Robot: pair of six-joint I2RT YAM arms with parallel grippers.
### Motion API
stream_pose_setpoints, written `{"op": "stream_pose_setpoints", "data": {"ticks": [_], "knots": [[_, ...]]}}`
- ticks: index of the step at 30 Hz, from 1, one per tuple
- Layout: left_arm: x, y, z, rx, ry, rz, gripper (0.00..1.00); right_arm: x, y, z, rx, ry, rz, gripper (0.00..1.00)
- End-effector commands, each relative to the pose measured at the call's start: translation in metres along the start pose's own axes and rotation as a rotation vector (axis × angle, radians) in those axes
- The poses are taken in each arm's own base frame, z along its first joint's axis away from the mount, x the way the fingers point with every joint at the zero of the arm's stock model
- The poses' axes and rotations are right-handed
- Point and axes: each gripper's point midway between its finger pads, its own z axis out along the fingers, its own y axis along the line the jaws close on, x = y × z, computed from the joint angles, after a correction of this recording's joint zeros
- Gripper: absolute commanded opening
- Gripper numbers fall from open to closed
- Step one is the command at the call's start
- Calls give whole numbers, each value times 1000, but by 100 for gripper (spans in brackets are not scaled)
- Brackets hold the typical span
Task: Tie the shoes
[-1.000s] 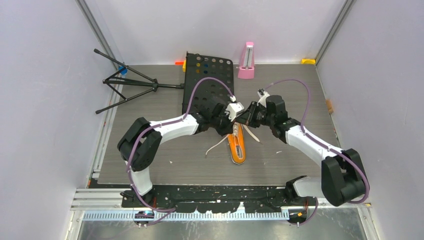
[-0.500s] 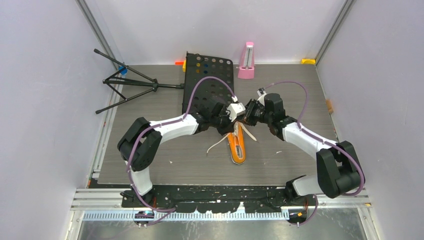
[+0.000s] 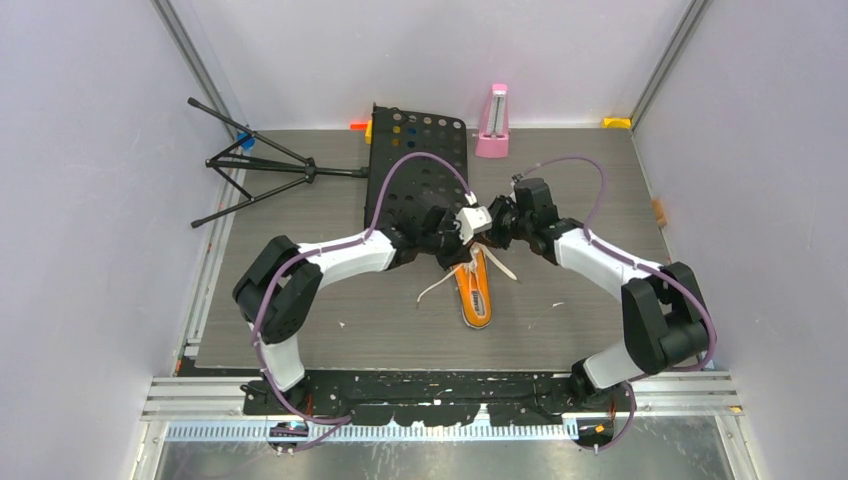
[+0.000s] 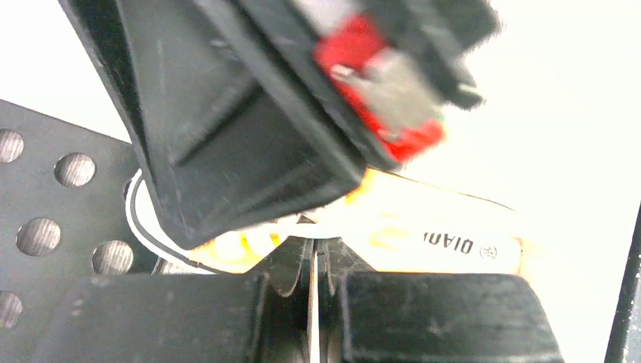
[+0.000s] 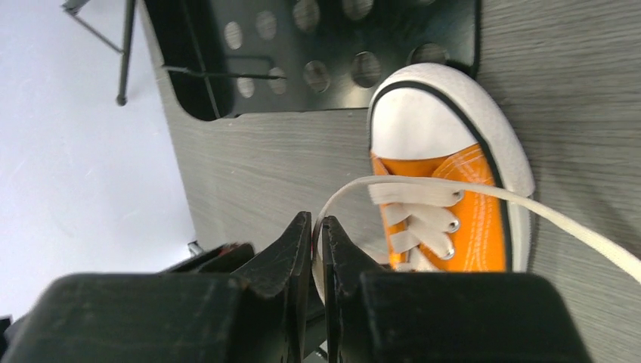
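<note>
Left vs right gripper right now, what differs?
The left gripper is fully shut, any lace in it unclear; the right gripper is closed on the white lace. The left gripper reaches in from the left of the orange sneaker, the right gripper from the right. Both meet over it.

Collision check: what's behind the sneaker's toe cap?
The black perforated plate lies just beyond the sneaker toe; contact unclear. The right gripper, pinching a lace, is near the toe end.
</note>
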Motion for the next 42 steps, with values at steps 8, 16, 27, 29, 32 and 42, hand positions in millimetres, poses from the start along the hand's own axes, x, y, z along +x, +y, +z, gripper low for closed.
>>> {"op": "stream_pose_setpoints", "data": {"ticks": [8, 16, 27, 29, 32, 42], "knots": [[-35, -3, -21, -30, -163, 103, 0, -6, -28, 14, 135, 54, -22, 25], [-36, -4, -22, -37, -199, 114, 0, 5, -34, 17, 131, 179, -32, 31], [-41, -3, -23, -55, -260, 99, 0, 27, -54, 8, 213, 273, -9, 25], [-41, -4, -25, -57, -272, 96, 0, 30, -61, 3, 253, 288, -25, 29], [-40, -5, -26, -61, -286, 85, 0, 26, -70, -4, 309, 262, -57, 41], [-36, -9, -25, -46, -296, 62, 0, -8, -79, -31, 438, 150, -131, 76]]}}
